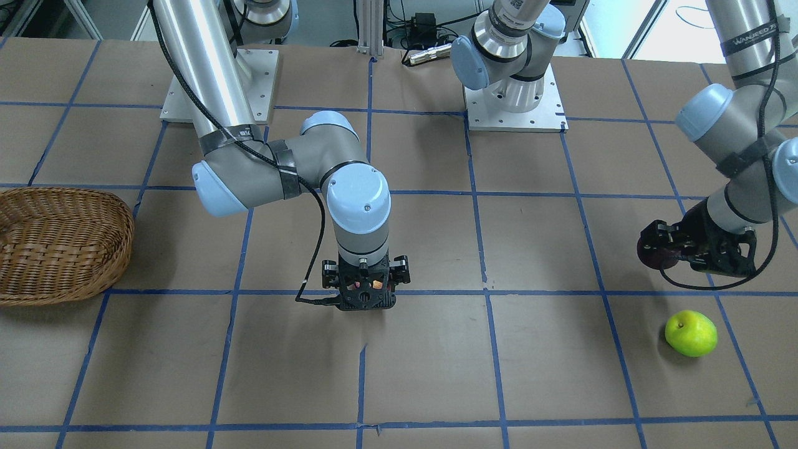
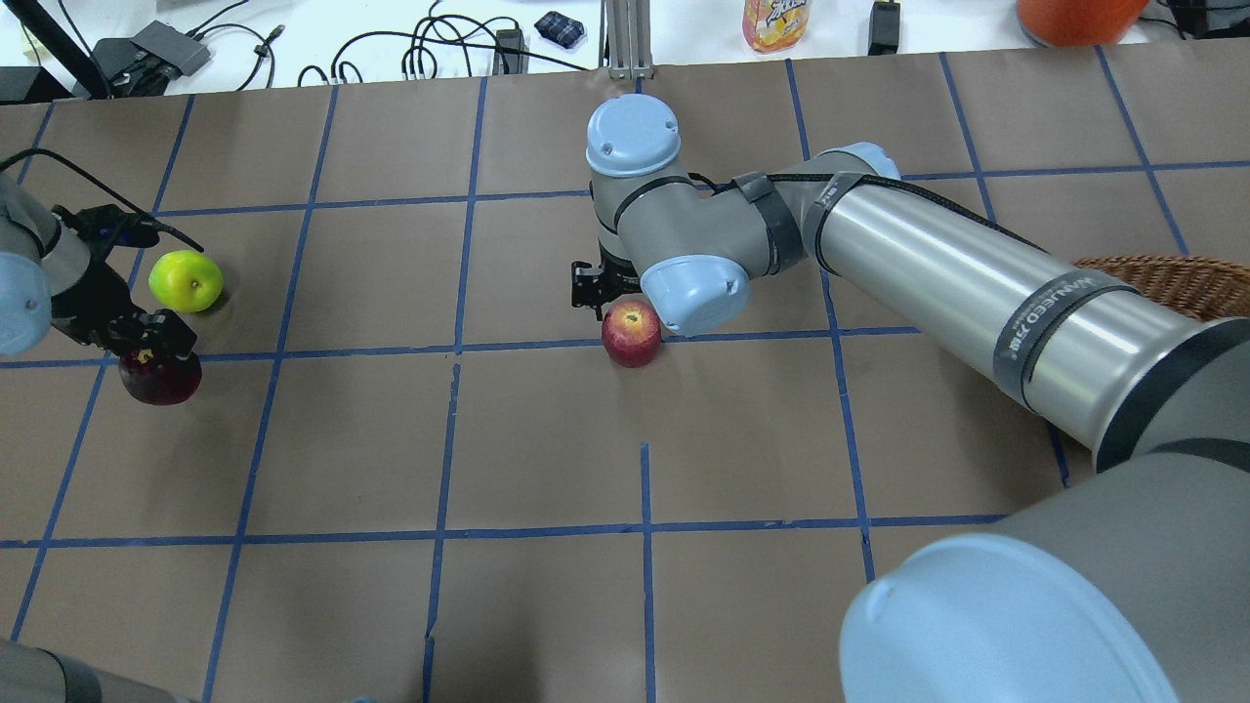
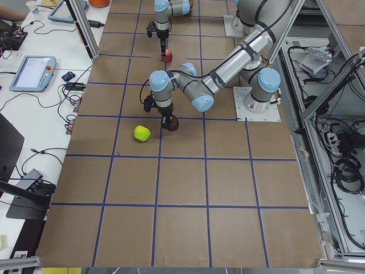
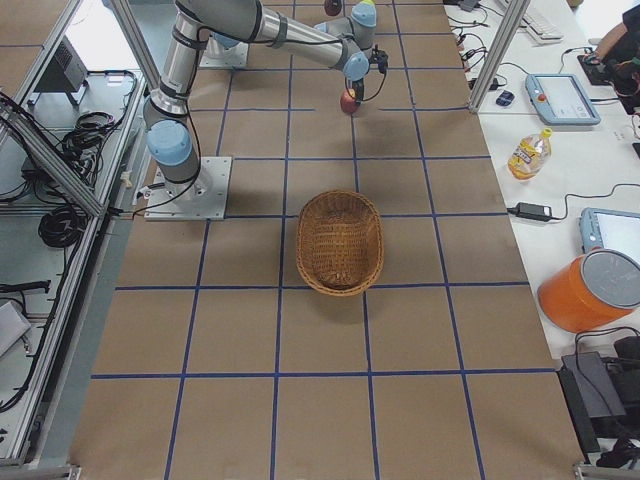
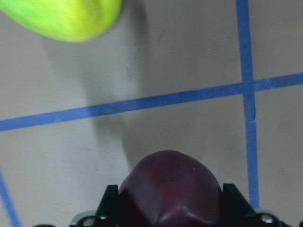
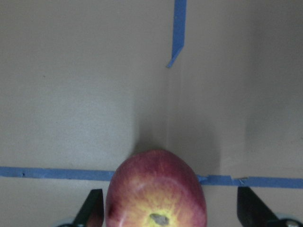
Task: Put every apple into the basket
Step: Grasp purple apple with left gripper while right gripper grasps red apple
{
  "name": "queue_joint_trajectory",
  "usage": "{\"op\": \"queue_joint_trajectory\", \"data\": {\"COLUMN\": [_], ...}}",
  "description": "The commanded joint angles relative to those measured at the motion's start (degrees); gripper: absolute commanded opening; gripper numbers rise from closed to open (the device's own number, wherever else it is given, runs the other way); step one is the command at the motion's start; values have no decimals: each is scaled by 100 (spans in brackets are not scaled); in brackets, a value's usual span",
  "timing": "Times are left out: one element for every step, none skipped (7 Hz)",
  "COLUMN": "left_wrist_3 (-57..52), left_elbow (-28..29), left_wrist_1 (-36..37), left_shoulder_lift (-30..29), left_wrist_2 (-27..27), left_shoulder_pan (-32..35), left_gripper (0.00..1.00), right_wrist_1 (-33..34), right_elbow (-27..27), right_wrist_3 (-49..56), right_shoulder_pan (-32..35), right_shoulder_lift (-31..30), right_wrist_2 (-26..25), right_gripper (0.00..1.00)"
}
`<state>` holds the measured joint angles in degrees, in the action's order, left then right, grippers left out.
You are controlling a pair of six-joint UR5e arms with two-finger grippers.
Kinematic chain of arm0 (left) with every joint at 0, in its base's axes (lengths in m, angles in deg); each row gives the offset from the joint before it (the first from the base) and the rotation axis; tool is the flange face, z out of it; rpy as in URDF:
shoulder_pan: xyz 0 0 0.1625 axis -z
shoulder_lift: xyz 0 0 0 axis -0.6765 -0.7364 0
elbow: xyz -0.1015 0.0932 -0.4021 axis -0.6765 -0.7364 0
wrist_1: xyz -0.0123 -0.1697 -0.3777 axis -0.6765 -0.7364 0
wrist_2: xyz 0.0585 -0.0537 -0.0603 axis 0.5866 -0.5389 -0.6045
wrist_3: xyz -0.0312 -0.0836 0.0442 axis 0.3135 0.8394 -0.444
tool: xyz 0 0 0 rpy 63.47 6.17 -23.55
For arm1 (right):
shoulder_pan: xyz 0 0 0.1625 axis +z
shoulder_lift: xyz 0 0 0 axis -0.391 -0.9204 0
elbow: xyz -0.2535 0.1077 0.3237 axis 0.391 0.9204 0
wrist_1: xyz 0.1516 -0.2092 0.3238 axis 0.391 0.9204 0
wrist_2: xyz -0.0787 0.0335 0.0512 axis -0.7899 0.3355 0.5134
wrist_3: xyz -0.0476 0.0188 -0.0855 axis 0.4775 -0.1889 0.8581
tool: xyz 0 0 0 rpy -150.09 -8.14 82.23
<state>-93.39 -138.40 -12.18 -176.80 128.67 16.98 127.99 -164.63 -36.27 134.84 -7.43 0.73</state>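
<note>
My left gripper (image 5: 171,208) is shut on the dark maroon apple (image 5: 169,187), at the table's left end in the overhead view (image 2: 159,376). That apple is held up off the table. The yellow-green apple (image 2: 186,280) lies on the table just beyond it. My right gripper (image 6: 173,213) points straight down, open, with its fingers on either side of the red apple (image 6: 156,189), which sits on a blue tape line (image 2: 632,333). One finger is close to it and the other stands apart. The wicker basket (image 1: 62,249) stands empty at the table's right end (image 4: 340,245).
The right arm's long upper link (image 2: 937,283) stretches across the table between the red apple and the basket. Both arm base plates (image 1: 517,100) sit at the robot's side of the table. A bottle (image 4: 527,153) and an orange container (image 4: 590,290) stand on the side bench.
</note>
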Motion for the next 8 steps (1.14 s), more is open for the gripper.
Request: {"op": "queue_joint_trajectory", "data": {"left_wrist_3": [1065,1532,1676,1773,1922,2046,2082,2126], "left_elbow": [468,338,233,197,188,188,188,188], "left_wrist_1": [-991,-1029,-1099,-1100,-1100,-1100,-1074,-1039], "left_shoulder_lift": [260,444,611,683,631,552,499,481], "left_wrist_2": [-5,-249,-477,-488,-515,-541,-541,-541], "left_shoulder_pan": [877,1239,1295,1322,1348,1357,1436,1523], "left_gripper": [9,9,9,9,9,9,9,9], "right_wrist_1": [142,133,133,72,37,-50,-391,-855], "right_elbow": [-12,-21,-30,-21,14,84,111,94], "right_wrist_3": [41,137,164,225,365,514,1099,1835], "right_shoulder_pan": [6,6,6,15,-2,-185,-544,-1139], "right_shoulder_lift": [175,175,166,149,97,-78,-384,-770], "right_wrist_2": [38,212,301,302,285,284,258,241], "right_gripper": [100,86,74,61,53,54,53,53]}}
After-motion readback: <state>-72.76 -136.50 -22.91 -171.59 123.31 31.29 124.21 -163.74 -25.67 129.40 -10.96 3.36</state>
